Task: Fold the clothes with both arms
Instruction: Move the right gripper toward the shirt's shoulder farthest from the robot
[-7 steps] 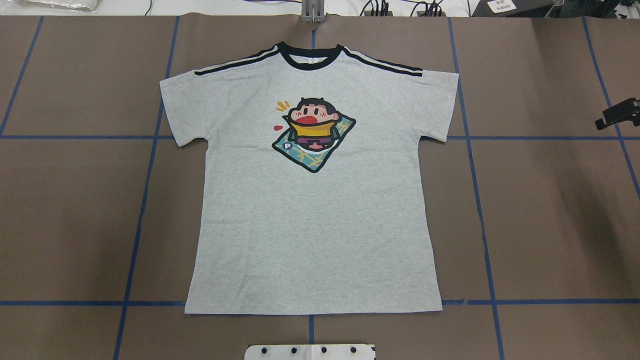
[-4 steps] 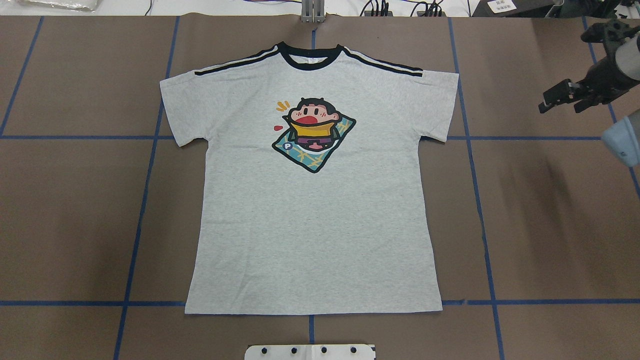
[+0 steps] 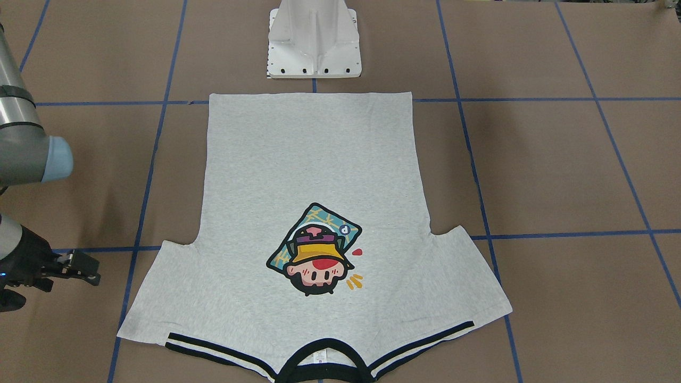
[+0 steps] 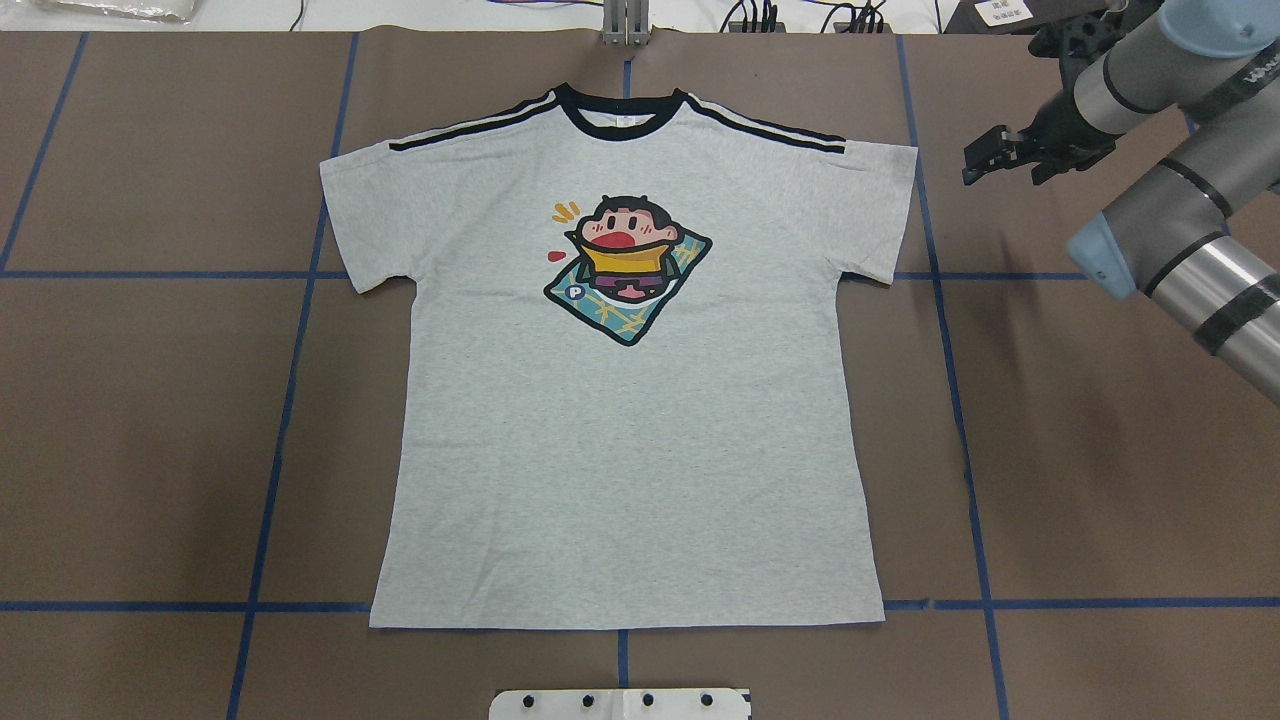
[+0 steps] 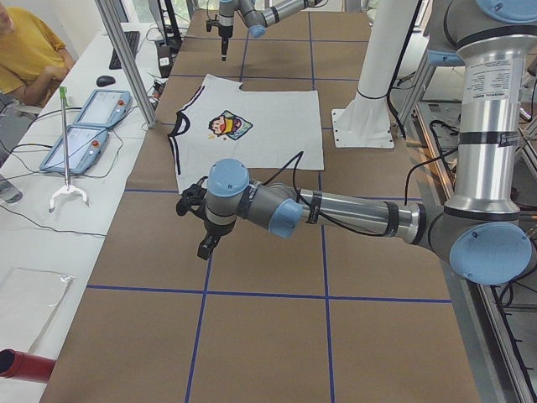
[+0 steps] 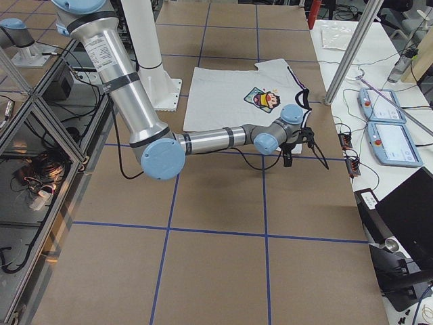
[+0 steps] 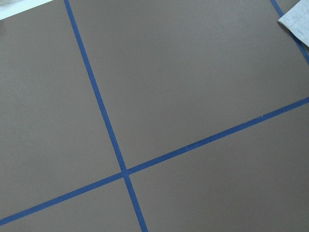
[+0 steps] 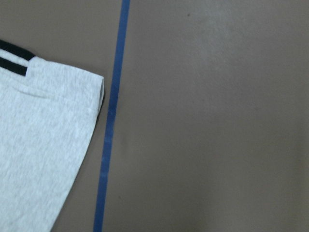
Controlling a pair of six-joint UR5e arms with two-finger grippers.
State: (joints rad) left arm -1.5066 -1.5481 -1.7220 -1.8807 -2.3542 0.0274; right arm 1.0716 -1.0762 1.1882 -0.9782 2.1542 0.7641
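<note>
Left gripper (image 5: pixel 206 245): can't tell its width. It hangs over bare table, roughly at the shirt's 9 o'clock. Shirt (image 4: pixel 625 450) lies flat and unfolded, print up, collar at 12. Right gripper (image 4: pixel 985 160) has jaws apart and empty, at the shirt's 2 o'clock beside the sleeve, likely lining up a grab. Table (image 4: pixel 1100 450) is brown with a blue tape grid (image 4: pixel 950 400). Tablets (image 5: pixel 88 126) sit on the side bench.

The light heather-grey short-sleeved T-shirt (image 4: pixel 630 450) lies flat in the middle of the brown paper-covered table (image 4: pixel 1100 450). Its hem is toward the white metal base block (image 4: pixel 620 703) and its collar is at the far side. The black two-finger right gripper (image 4: pixel 985 158) hangs just beside the sleeve (image 4: pixel 880 210) on the robot's right, apart from it, while the black two-finger left gripper (image 5: pixel 205 245) hangs over bare table well off the shirt's other side.
</note>
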